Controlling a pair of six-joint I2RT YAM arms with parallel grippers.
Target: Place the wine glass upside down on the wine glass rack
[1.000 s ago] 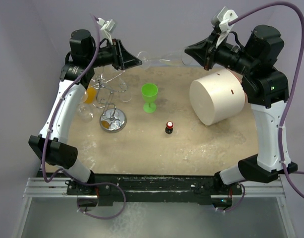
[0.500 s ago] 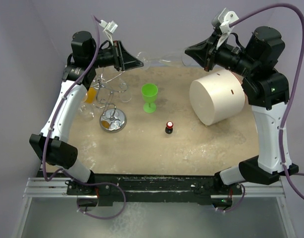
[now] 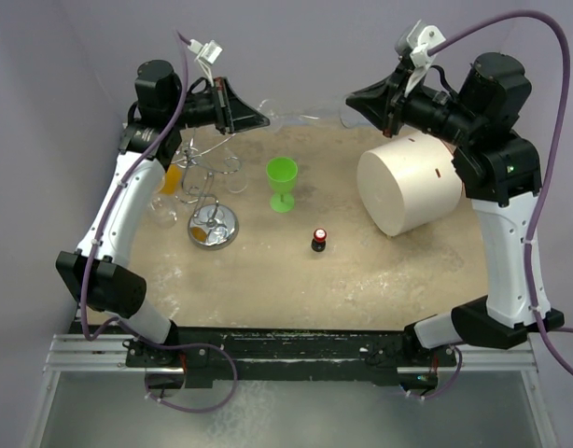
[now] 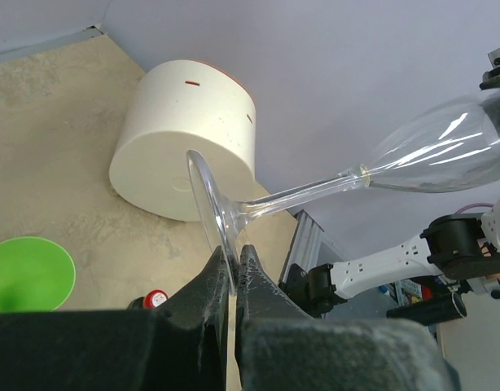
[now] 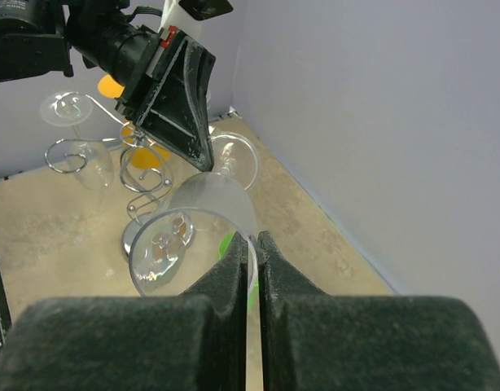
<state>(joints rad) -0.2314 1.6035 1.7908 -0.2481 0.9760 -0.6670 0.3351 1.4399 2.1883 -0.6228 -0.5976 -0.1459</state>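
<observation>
My left tool (image 4: 234, 259) is clenched on the edge of the round foot of the wine glass (image 4: 429, 151), and my right tool (image 5: 252, 244) is pinched on the rim of its bowl. The glass lies on its side in the air between them, above the far edge of the table (image 3: 296, 280). The wine glass rack (image 3: 213, 228) stands on the table below my left tool, with other glasses (image 5: 91, 167) at its wire arms, well apart from the white cylinder (image 3: 408, 182).
</observation>
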